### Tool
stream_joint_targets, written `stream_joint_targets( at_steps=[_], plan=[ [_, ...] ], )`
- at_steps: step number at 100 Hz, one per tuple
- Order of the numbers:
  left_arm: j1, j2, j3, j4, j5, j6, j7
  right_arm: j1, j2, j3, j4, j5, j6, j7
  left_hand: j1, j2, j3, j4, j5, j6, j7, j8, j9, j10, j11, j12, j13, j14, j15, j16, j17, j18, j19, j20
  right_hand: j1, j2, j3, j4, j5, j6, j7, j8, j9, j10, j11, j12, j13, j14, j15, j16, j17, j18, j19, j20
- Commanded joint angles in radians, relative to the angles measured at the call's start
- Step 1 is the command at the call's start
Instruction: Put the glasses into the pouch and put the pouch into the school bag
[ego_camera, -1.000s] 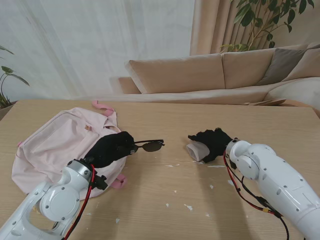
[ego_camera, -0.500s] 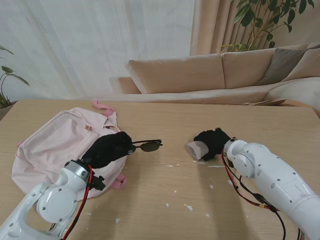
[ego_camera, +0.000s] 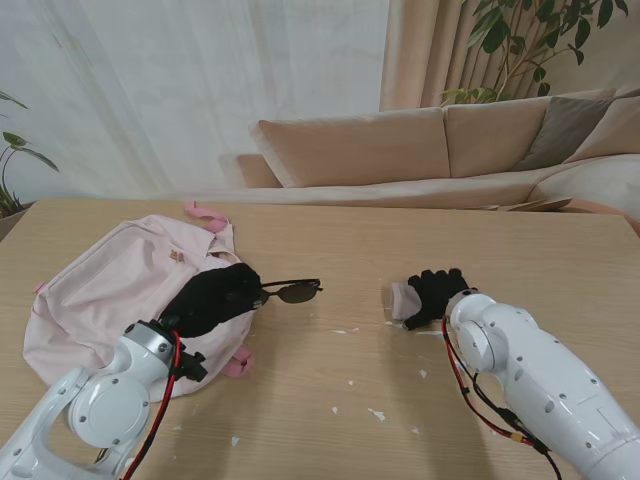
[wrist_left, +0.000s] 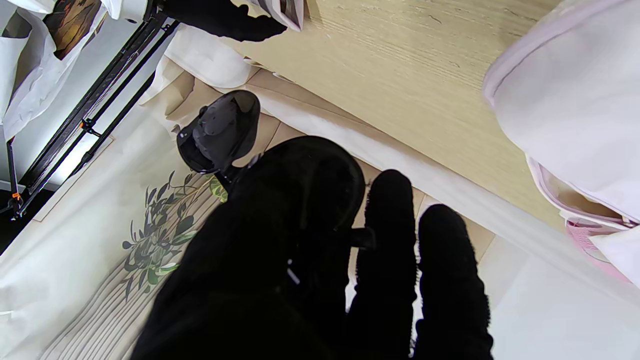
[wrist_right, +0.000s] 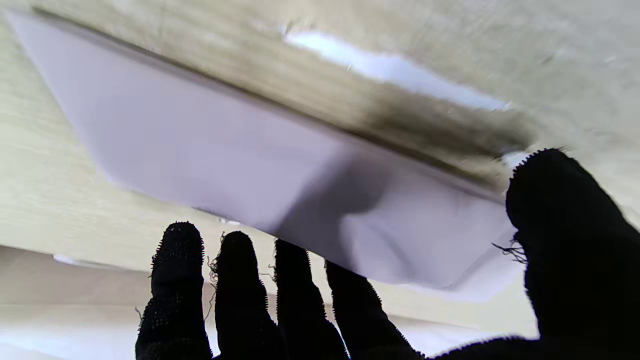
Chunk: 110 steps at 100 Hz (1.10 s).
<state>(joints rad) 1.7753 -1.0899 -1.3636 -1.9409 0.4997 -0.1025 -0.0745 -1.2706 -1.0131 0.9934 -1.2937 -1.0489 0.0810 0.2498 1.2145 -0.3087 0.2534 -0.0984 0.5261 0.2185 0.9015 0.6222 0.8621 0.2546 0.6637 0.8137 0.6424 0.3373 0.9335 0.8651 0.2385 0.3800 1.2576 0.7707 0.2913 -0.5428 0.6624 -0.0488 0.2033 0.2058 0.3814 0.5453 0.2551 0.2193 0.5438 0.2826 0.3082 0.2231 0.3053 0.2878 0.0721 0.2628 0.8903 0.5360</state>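
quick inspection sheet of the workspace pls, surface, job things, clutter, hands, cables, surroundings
surface: light wooden table.
job's things: black glasses held off the table by the left robot hand; pale pouch at the right robot hand; pink school bag lying flat on the left.
clutter: small white scraps on the table.
grippers: left shut on the glasses; right fingers spread at the pouch, grip unclear.
cables: red and black wires along both arms.
surroundings: beige sofa, curtains, plants.

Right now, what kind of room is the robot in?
Probably a living room at home. Behind the wooden table there is a beige sofa, a leafy plant in the corner, and a pale curtain over the window.
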Motion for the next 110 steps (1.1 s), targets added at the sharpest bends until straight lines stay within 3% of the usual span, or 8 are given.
stream_joint_targets(
  at_steps=[1, 18, 32, 61, 71, 84, 99, 110],
  plan=[
    [0.009, -0.004, -0.002, -0.011, -0.004, -0.008, -0.017, -0.01, 0.002, 0.002, -0.019, 0.006, -0.003, 0.019, 0.076, 0.079, 0.094, 0.024, 0.04, -0.085, 0.121, 0.034, 0.046, -0.012, 0.103, 0.038, 0.028, 0.001, 0.022, 0.021, 0.0, 0.013, 0.034, 0.021, -0.08, -0.007, -0.014, -0.025, -0.023, 0.054, -0.197, -0.144, -0.037, 0.058, -0.064, -0.031, -0.028, 0.059, -0.038, -0.042, -0.01, 0.045, -0.029, -0.012],
    [0.013, -0.004, -0.005, -0.012, -0.005, -0.012, -0.017, -0.027, -0.004, 0.034, -0.024, 0.031, -0.003, 0.002, 0.076, 0.078, 0.096, 0.024, 0.04, -0.085, 0.12, 0.033, 0.047, -0.013, 0.103, 0.038, 0.027, 0.001, 0.021, 0.021, 0.0, 0.013, 0.034, 0.021, -0.158, -0.039, 0.05, -0.049, -0.016, 0.074, -0.358, -0.206, -0.093, 0.071, -0.153, -0.072, -0.083, 0.062, -0.046, -0.071, -0.028, 0.049, -0.056, -0.033],
    [0.016, -0.004, -0.007, -0.013, -0.004, -0.013, -0.016, -0.015, -0.005, 0.037, 0.0, 0.054, -0.034, -0.015, 0.076, 0.079, 0.097, 0.024, 0.04, -0.085, 0.121, 0.034, 0.047, -0.013, 0.103, 0.039, 0.027, 0.002, 0.02, 0.021, 0.0, 0.013, 0.034, 0.021, -0.168, -0.033, 0.051, -0.053, -0.076, 0.034, -0.32, -0.098, -0.091, 0.004, -0.229, -0.099, -0.11, 0.004, -0.041, -0.061, -0.053, 0.013, -0.065, -0.027],
    [0.019, -0.004, -0.011, -0.015, -0.001, -0.013, -0.016, 0.043, -0.002, -0.044, 0.078, 0.083, -0.062, -0.021, 0.076, 0.076, 0.1, 0.023, 0.042, -0.084, 0.122, 0.034, 0.049, -0.012, 0.104, 0.04, 0.029, 0.002, 0.021, 0.022, 0.0, 0.013, 0.034, 0.02, -0.136, -0.057, 0.055, -0.045, -0.072, 0.044, -0.352, -0.03, -0.083, -0.011, -0.214, -0.088, -0.103, -0.03, -0.029, -0.044, -0.053, -0.002, -0.066, -0.013],
    [0.021, -0.004, -0.011, -0.016, -0.001, -0.012, -0.017, 0.055, -0.007, -0.069, 0.112, 0.082, -0.054, -0.077, 0.076, 0.077, 0.1, 0.022, 0.042, -0.083, 0.121, 0.035, 0.049, -0.013, 0.104, 0.04, 0.03, 0.002, 0.022, 0.023, 0.0, 0.013, 0.034, 0.02, -0.086, -0.066, 0.051, -0.028, -0.066, 0.027, -0.256, 0.102, -0.081, -0.064, -0.057, -0.021, -0.062, -0.075, 0.023, 0.011, -0.038, -0.018, -0.036, 0.012],
    [0.023, -0.004, -0.013, -0.017, -0.001, -0.011, -0.016, 0.06, -0.01, -0.077, 0.13, 0.08, -0.06, -0.114, 0.076, 0.076, 0.099, 0.022, 0.042, -0.084, 0.122, 0.035, 0.05, -0.012, 0.104, 0.04, 0.029, 0.002, 0.021, 0.022, 0.0, 0.013, 0.034, 0.02, -0.03, -0.09, 0.047, -0.016, -0.027, -0.055, 0.005, 0.22, -0.088, -0.133, 0.179, 0.083, -0.026, -0.109, 0.085, 0.067, -0.024, -0.03, -0.005, 0.033],
    [0.024, -0.004, -0.014, -0.017, -0.002, -0.013, -0.015, 0.064, -0.016, -0.081, 0.148, 0.09, -0.061, -0.149, 0.076, 0.076, 0.1, 0.022, 0.041, -0.084, 0.122, 0.035, 0.05, -0.012, 0.104, 0.04, 0.03, 0.003, 0.021, 0.022, 0.005, 0.013, 0.034, 0.02, 0.067, -0.095, -0.007, -0.005, 0.006, -0.12, 0.278, 0.355, -0.045, -0.161, 0.233, 0.129, 0.004, -0.115, 0.11, 0.075, -0.012, -0.029, 0.013, 0.036],
    [0.025, -0.004, -0.014, -0.018, -0.004, -0.012, -0.016, 0.064, -0.022, -0.079, 0.161, 0.116, -0.067, -0.167, 0.076, 0.077, 0.1, 0.022, 0.041, -0.083, 0.122, 0.034, 0.048, -0.012, 0.103, 0.04, 0.031, 0.002, 0.022, 0.023, 0.005, 0.013, 0.034, 0.02, 0.134, -0.095, -0.042, 0.002, 0.056, -0.157, 0.418, 0.385, 0.026, -0.154, 0.206, 0.117, 0.036, -0.105, 0.099, 0.062, -0.006, -0.024, 0.01, 0.028]
  ],
)
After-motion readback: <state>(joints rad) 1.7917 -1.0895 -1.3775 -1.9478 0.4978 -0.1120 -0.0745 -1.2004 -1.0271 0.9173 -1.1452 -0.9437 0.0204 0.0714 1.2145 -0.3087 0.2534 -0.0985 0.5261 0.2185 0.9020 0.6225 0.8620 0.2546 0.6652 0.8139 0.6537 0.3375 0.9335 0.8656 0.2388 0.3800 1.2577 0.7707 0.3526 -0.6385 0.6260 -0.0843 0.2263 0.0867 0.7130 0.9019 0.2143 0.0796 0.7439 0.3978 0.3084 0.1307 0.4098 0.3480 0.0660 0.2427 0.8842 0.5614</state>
